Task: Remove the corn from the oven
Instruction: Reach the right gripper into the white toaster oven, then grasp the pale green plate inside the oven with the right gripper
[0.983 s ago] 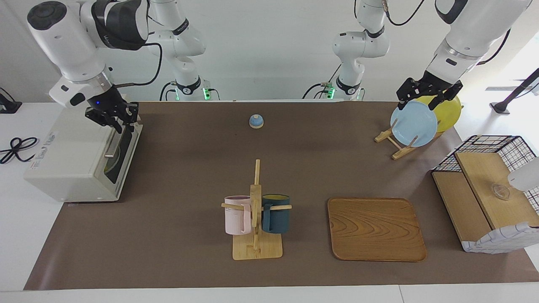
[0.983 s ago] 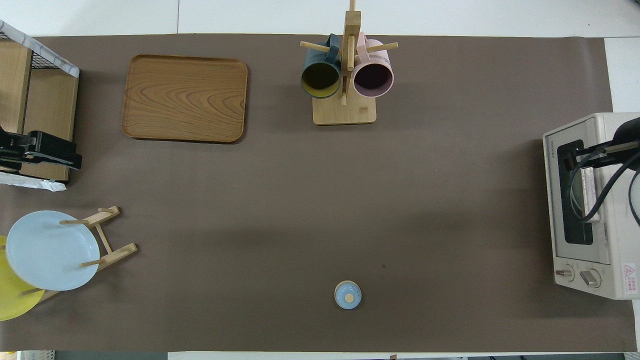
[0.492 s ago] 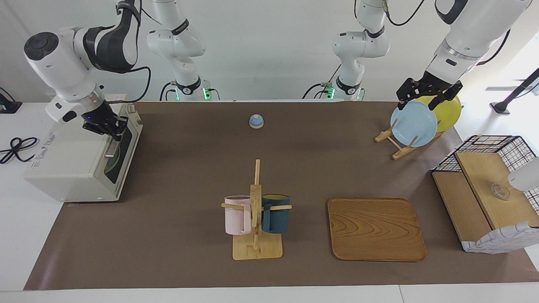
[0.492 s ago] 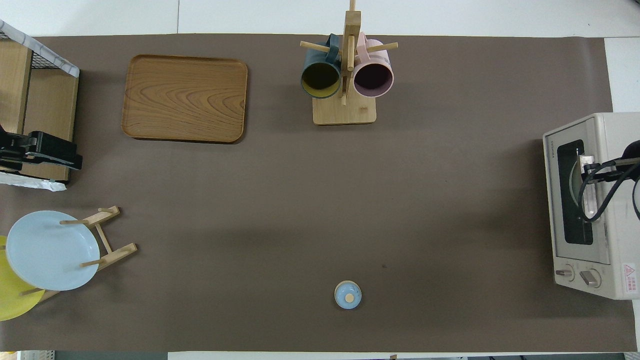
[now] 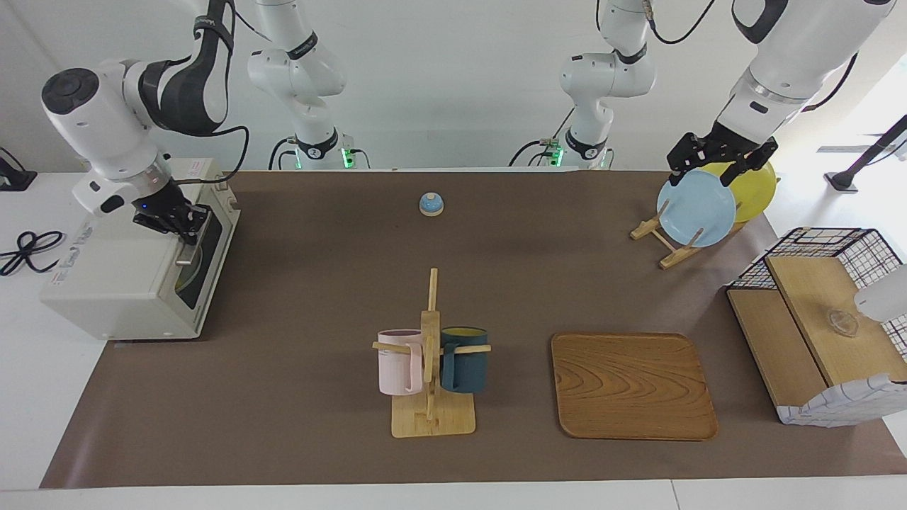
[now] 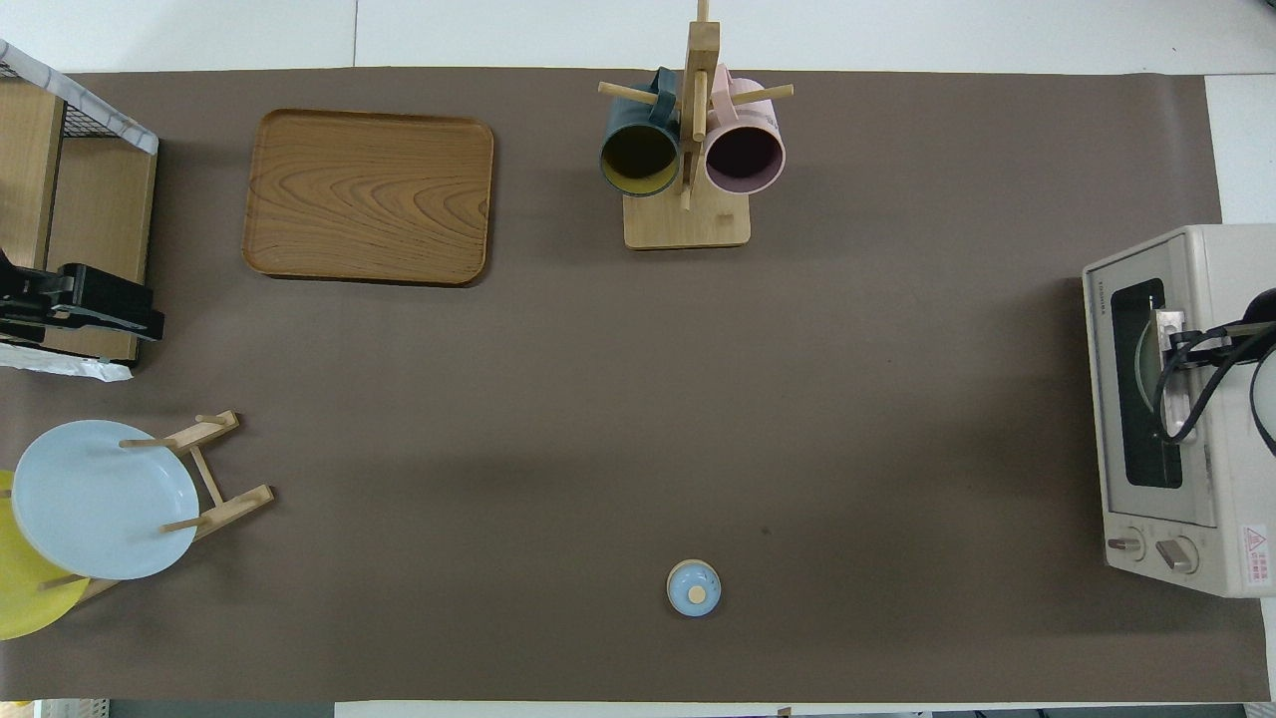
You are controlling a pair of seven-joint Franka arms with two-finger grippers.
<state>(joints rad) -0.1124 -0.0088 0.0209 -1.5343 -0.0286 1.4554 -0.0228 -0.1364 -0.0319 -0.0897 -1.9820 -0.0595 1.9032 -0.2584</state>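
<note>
The cream-white oven (image 5: pixel 120 273) stands at the right arm's end of the table, its dark glass door (image 5: pixel 202 258) closed; it also shows in the overhead view (image 6: pixel 1196 419). The corn is hidden; only a dim yellowish patch shows through the glass. My right gripper (image 5: pixel 183 221) is at the top edge of the door, by the upper end of the silver bar handle (image 5: pixel 186 248), and shows in the overhead view (image 6: pixel 1176 337) over the handle (image 6: pixel 1179 404). My left gripper (image 5: pixel 719 161) is open and waits high up by the basket shelf, holding nothing.
A mug rack (image 5: pixel 431 354) with a pink and a dark blue mug stands mid-table, beside a wooden tray (image 5: pixel 633 386). A plate rack (image 5: pixel 666 244) holds a blue plate (image 5: pixel 696 209) and a yellow plate (image 5: pixel 755 188). A wire-and-wood basket shelf (image 5: pixel 815 319) and a small blue knobbed lid (image 5: pixel 431 204) are also there.
My right gripper has turned at the wrist and dropped from in front of the door's top corner onto the top of the door by the handle. The left arm has not moved.
</note>
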